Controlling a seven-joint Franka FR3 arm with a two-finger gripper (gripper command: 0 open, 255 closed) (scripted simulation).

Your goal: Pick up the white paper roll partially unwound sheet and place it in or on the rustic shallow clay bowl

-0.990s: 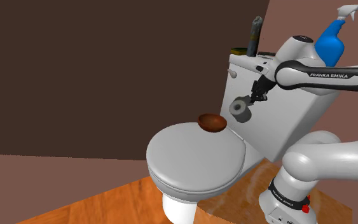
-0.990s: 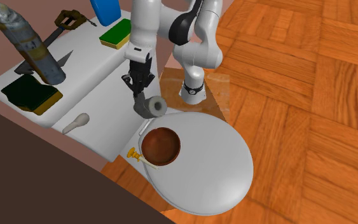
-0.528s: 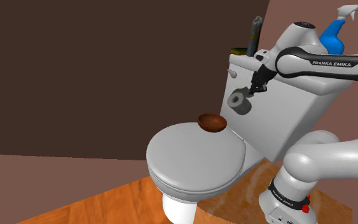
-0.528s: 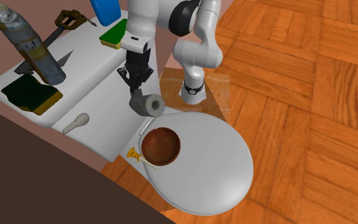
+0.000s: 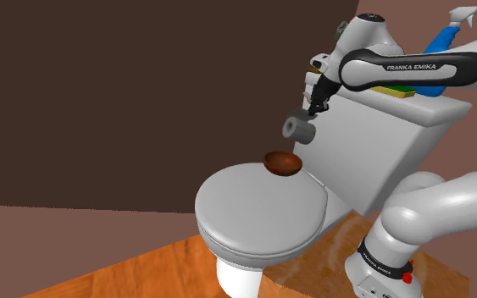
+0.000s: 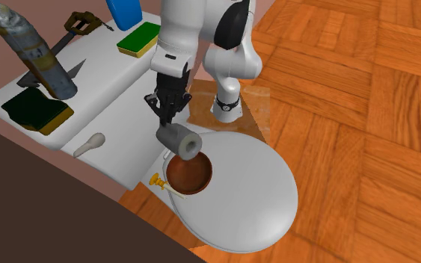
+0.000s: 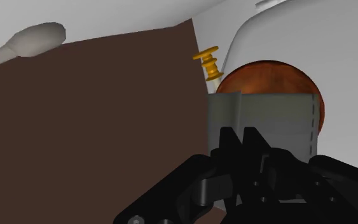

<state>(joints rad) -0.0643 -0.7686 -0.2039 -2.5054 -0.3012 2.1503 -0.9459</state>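
Closed white toilet lid (image 6: 253, 202): brown shallow bowl (image 6: 188, 172) sits at its hinge end. Tank top (image 6: 104, 75): green-and-yellow sponge (image 6: 140, 37), dark sponge (image 6: 38, 112), grey weathered bottle (image 6: 33, 48), blue bottle (image 6: 124, 10), handsaw (image 6: 81, 22). Wood parquet floor (image 6: 366, 112) underneath.

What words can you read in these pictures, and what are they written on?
"FRANKA EMIKA": white letters on the arm's dark forearm band, shoulder view.
Small dark lettering on the arm's base collar: too small to read.
Nothing else has writing that can be read.
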